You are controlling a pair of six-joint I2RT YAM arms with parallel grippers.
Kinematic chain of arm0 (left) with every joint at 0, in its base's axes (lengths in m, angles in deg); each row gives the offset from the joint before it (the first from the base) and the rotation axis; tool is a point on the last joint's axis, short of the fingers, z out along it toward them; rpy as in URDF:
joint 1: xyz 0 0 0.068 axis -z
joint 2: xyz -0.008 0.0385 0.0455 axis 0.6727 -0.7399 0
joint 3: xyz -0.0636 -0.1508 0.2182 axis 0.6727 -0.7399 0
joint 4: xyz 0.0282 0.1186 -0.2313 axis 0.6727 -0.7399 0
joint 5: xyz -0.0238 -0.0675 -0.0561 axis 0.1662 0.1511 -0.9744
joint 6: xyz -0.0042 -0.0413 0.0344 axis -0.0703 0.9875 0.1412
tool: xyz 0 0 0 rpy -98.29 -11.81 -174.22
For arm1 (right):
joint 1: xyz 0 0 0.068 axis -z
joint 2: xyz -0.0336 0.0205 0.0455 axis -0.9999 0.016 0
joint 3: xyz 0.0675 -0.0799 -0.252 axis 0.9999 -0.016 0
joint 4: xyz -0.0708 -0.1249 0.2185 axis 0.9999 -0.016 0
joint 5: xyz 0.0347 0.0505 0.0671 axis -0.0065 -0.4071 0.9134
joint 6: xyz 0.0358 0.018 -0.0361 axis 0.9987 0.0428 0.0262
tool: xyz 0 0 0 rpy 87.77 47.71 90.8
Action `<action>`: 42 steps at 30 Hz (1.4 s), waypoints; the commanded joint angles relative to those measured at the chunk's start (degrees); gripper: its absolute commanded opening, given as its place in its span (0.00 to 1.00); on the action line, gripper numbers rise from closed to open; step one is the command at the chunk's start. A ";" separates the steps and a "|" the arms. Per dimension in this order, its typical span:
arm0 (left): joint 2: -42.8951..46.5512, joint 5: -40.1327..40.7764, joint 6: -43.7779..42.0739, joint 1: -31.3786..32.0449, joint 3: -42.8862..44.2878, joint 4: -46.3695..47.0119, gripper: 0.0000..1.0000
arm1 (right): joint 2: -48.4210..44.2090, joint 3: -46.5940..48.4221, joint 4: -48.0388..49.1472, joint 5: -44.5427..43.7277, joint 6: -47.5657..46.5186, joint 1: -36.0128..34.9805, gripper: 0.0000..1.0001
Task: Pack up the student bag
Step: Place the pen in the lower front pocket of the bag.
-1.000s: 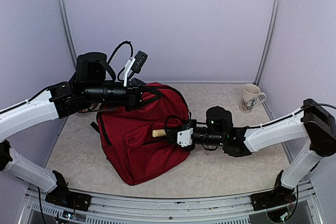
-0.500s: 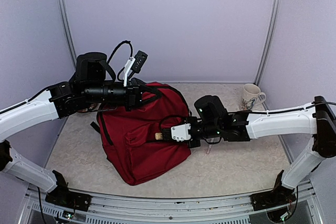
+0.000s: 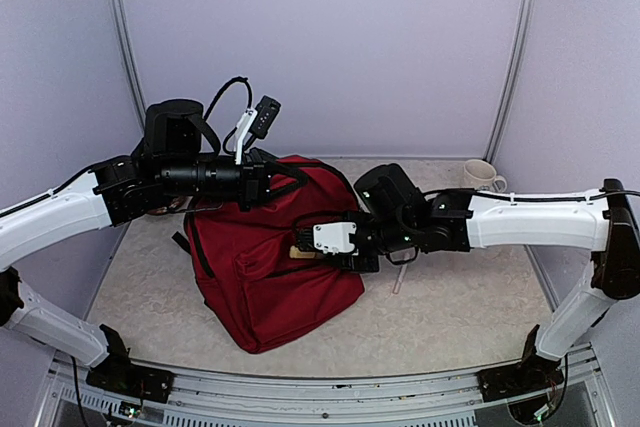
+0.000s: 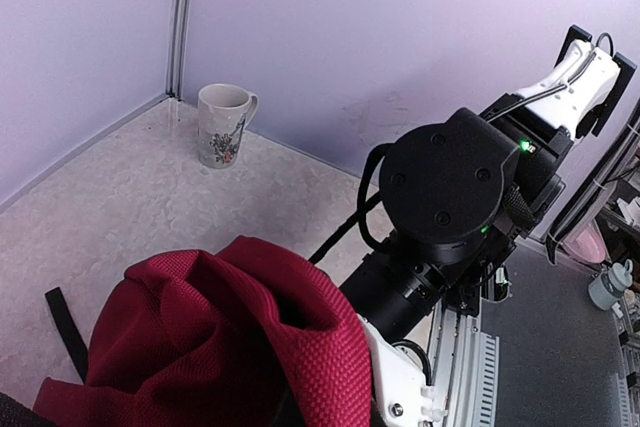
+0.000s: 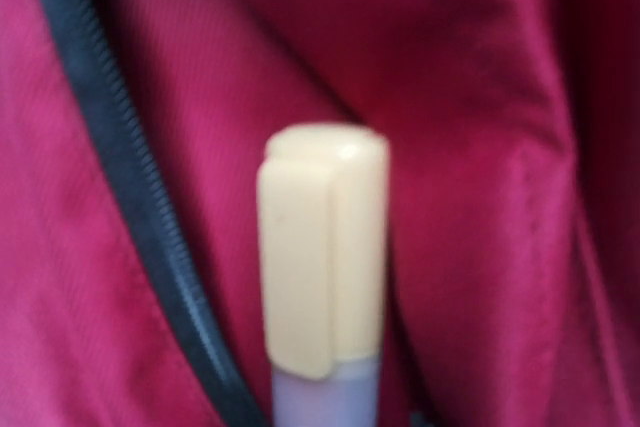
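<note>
The student bag point(image 3: 265, 277), dark red with black zippers, lies on the table. My left gripper point(image 3: 268, 183) is at its top edge, shut on a lifted fold of the fabric point(image 4: 200, 337) that hides the jaws. My right gripper point(image 3: 318, 245) reaches from the right over the bag's front. A marker point(image 3: 299, 252) with a cream cap sticks out ahead of it. In the right wrist view the marker point(image 5: 322, 257), pale lilac below the cap, points into red fabric point(image 5: 480, 97) beside a black zipper point(image 5: 130, 197). The right fingers are hidden, so the grip cannot be judged.
A patterned mug point(image 3: 481, 175) stands at the back right corner, also seen as the mug point(image 4: 221, 125) in the left wrist view. A thin pale stick point(image 3: 399, 282) lies on the table right of the bag. Walls and metal posts close in the table.
The right gripper has turned almost on the spot, with the marker still over the bag's front. The left arm and the lifted fabric have not moved.
</note>
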State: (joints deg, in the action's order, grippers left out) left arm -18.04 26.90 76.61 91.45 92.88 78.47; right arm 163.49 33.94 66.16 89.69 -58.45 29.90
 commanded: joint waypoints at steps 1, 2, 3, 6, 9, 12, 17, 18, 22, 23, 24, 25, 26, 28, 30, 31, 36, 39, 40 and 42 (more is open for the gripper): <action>1.10 -1.50 -0.89 0.41 1.81 2.43 0.00 | -1.07 2.75 -0.32 1.90 2.54 -1.34 0.43; 1.14 -1.50 -0.91 0.47 1.78 2.43 0.00 | -1.60 2.66 0.13 3.62 2.40 -1.57 0.42; 1.11 -1.46 -0.96 0.44 1.78 2.38 0.00 | -2.07 2.48 0.52 5.41 2.49 -1.72 0.37; 1.20 -1.41 -1.07 0.49 1.82 2.34 0.00 | -2.79 2.37 1.74 6.59 3.70 -1.73 0.25; 1.25 -1.33 -1.04 0.49 1.82 2.35 0.00 | -2.60 2.01 2.55 4.39 4.38 -1.73 0.22; 1.38 -1.33 -1.06 0.49 1.88 2.34 0.00 | -0.99 0.87 4.19 3.37 4.72 -1.73 0.19; 1.44 -1.24 -1.16 0.49 1.80 2.34 0.00 | 4.75 2.87 3.71 0.83 5.04 -2.29 0.17; 1.53 -1.16 -1.16 0.49 1.85 2.30 0.00 | 5.93 3.33 3.30 -0.03 4.82 -2.46 0.16; 1.82 -0.81 -1.40 0.49 1.77 2.17 0.00 | 7.95 4.31 0.83 -0.97 4.23 -3.23 0.15; 1.82 -0.76 -1.37 0.49 1.81 2.16 0.00 | 7.49 3.91 1.17 -1.12 4.22 -3.42 0.15; 1.89 -0.72 -1.43 0.49 1.80 2.16 0.00 | 6.79 3.50 1.52 -1.30 4.40 -3.60 0.15; 1.90 -0.67 -1.42 0.49 1.78 2.16 0.00 | 5.72 3.19 1.97 -1.23 4.99 -3.73 0.16; 1.97 -0.63 -1.47 0.49 1.83 2.16 0.00 | 4.55 3.06 2.43 -1.04 5.83 -3.89 0.16; 2.07 -0.26 -1.55 0.49 1.82 2.14 0.00 | 1.06 3.08 3.81 -0.14 8.83 -4.16 0.18; 2.12 0.58 -1.71 0.45 1.82 2.04 0.00 | -3.89 2.39 6.54 0.94 13.44 -4.57 0.20; 2.16 0.91 -1.81 0.43 1.76 1.99 0.00 | -6.56 1.43 9.46 1.57 14.96 -4.69 0.22; 2.08 1.98 -2.01 0.40 1.70 1.83 0.00 | -19.65 -6.02 19.68 -5.51 23.58 -4.83 0.26; 2.10 2.42 -2.03 0.40 1.70 1.81 0.00 | -22.98 -8.62 18.21 -20.54 30.50 -4.35 0.35; 2.08 2.57 -2.03 0.40 1.65 1.81 0.00 | -22.81 -8.55 15.85 -25.95 32.43 -3.65 0.37; 2.17 2.79 -2.04 0.40 1.58 1.81 0.00 | -20.37 -7.18 7.53 -30.44 42.00 -0.34 0.45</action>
State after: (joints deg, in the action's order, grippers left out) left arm -17.54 29.33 75.34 91.53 92.99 78.18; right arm 139.25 27.82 82.70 75.90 -32.77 25.82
